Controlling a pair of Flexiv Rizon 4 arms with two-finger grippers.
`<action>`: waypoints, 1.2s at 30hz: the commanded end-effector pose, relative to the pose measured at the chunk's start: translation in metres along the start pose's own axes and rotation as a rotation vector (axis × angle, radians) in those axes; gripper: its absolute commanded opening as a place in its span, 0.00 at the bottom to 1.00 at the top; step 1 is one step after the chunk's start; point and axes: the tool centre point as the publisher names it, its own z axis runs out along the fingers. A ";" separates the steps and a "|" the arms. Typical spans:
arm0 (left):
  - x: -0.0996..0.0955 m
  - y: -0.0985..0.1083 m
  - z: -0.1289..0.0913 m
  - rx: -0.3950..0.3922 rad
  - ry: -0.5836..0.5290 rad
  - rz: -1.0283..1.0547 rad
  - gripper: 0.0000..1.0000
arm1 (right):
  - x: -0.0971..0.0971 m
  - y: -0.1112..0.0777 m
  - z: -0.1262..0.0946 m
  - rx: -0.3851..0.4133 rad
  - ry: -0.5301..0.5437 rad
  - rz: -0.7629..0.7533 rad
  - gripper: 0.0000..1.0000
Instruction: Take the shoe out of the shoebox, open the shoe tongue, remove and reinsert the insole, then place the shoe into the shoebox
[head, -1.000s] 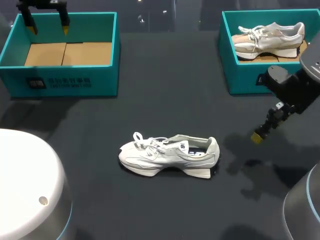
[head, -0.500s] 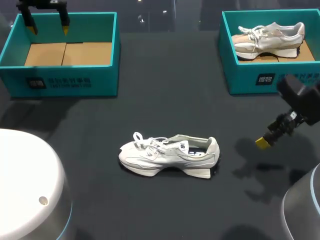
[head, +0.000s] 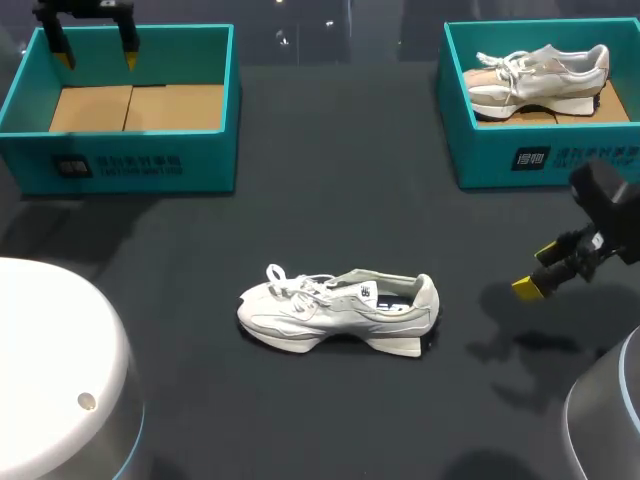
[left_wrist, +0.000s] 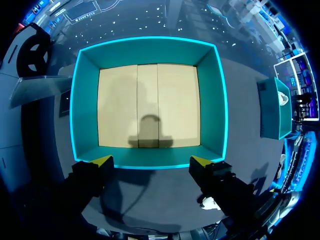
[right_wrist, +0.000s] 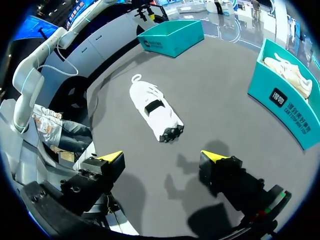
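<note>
Two open teal shoeboxes flank the head view: one at upper left (head: 130, 160), its brown cardboard floor showing, and one at upper right (head: 500, 160), holding a second pale lace-up sneaker (head: 540, 72). The task's white lace-up sneaker (head: 338, 312) stands on its sole at the centre of the frame, well apart from both boxes, with toe and laces toward the left and heel toward the right. The right gripper (right_wrist: 162, 159) hangs to the right of the heel without touching it. Its wrist view shows the jaws spread wide with nothing between them and the sneaker ahead, heel nearest. The left gripper (head: 92, 45) sits at upper left over the far wall of the left box, jaws likewise wide and holding nothing.

Step in hand, by judgement: the sneaker is outside the boxes, so opening the tongue comes next. To do it well, one arm should pin the shoe at the heel collar while the other takes the tongue's top edge from above and draws it toward the toe. The loose laces lie over the tongue and could snag a fingertip. A narrower jaw would suit the thin tongue better than the present wide stance.

Surface and room: dark grey matte tabletop (head: 330, 200), flat and probably of moderate grip — an unpinned shoe could slide. A white rounded housing (head: 50, 380) fills the lower left corner.
</note>
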 end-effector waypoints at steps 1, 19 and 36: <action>0.000 0.000 0.000 0.000 0.000 0.000 1.00 | 0.000 -0.007 -0.004 -0.074 0.031 -0.026 1.00; 0.000 0.000 0.000 0.000 0.000 0.000 1.00 | 0.007 -0.014 -0.007 -0.302 0.217 -0.235 1.00; 0.000 0.000 0.000 0.000 0.000 0.000 1.00 | 0.001 -0.018 -0.006 -0.433 0.316 -0.352 1.00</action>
